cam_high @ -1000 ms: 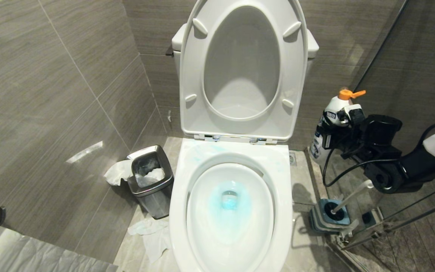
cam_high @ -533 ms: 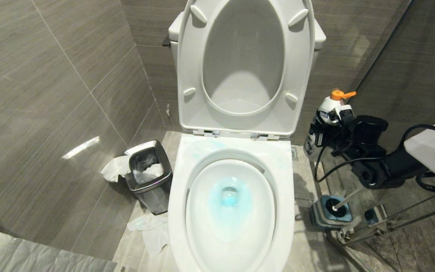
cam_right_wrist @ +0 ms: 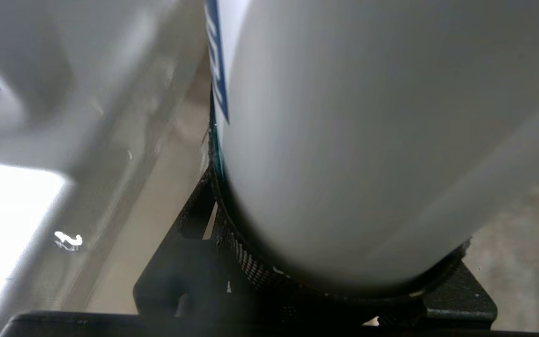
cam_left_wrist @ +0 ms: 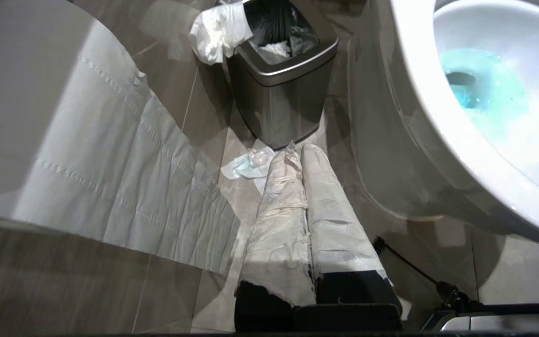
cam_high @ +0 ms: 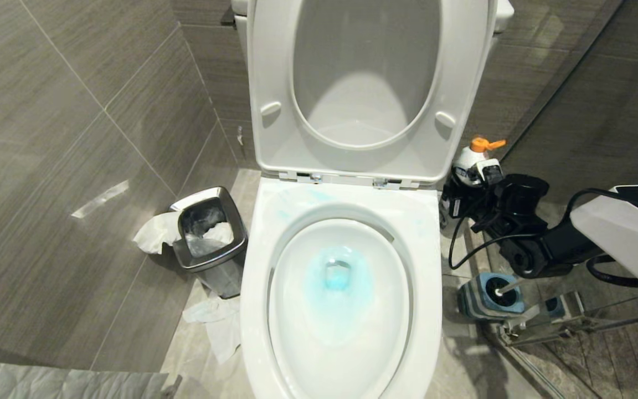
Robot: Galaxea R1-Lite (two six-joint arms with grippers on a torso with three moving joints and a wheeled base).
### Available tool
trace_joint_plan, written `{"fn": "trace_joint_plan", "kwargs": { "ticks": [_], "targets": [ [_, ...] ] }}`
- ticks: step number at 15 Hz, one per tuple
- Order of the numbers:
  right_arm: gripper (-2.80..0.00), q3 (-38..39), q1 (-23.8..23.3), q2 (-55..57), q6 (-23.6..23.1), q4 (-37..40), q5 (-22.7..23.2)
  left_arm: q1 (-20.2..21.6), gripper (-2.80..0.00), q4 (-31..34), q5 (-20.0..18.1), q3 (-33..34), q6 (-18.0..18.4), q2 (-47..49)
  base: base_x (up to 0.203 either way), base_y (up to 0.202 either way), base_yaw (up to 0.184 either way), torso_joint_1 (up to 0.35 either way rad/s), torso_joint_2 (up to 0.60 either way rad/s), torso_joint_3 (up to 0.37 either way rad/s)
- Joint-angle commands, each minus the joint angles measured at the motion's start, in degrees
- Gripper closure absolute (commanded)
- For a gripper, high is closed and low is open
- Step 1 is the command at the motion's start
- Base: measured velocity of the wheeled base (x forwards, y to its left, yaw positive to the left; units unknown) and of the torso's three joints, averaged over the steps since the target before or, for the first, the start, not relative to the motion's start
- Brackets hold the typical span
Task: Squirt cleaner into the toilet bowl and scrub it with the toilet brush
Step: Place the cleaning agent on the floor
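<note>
The left hand [cam_left_wrist: 304, 154], its two paper-wrapped fingers pressed together and empty, hangs low beside the toilet bowl [cam_high: 341, 388], whose water is tinted turquoise with cleaner [cam_high: 336, 277]. One toilet brush [cam_high: 500, 289] stands in its blue-topped holder just right of the bowl. Behind it, the right hand [cam_high: 466, 191] grips one white orange-capped bottle [cam_high: 471, 160]; its blue label is unreadable.

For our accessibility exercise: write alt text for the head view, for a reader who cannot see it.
An open white toilet bowl fills the centre, seat raised, turquoise cleaner tinting its water. To its right the right gripper holds a white, orange-capped bottle above the toilet brush in its holder; a steel bin stands left.
</note>
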Motion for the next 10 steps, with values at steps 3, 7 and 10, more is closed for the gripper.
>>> {"fn": "trace_joint_plan", "kwargs": {
  "ticks": [3, 7, 10],
  "targets": [
    [0.00, -1.93, 0.80, 0.99, -0.17, -0.40, -0.88, 0.00, 0.00, 0.00, 0.01, 0.00, -0.03, 0.08, 0.000, 0.000, 0.000, 0.005, 0.00, -0.197],
    [0.00, -4.33, 0.87, 1.68, -0.35, -0.56, -0.90, 0.00, 0.00, 0.00, 0.01, 0.00, -0.02, 0.08, 0.000, 0.000, 0.000, 0.001, 0.00, -0.200],
    [0.00, -5.45, 1.02, 4.49, -1.24, -7.00, -0.96, 0.00, 0.00, 0.00, 0.01, 0.00, 0.06, 0.09, 0.000, 0.000, 0.000, 0.004, 0.00, -0.199]
  ]
}}
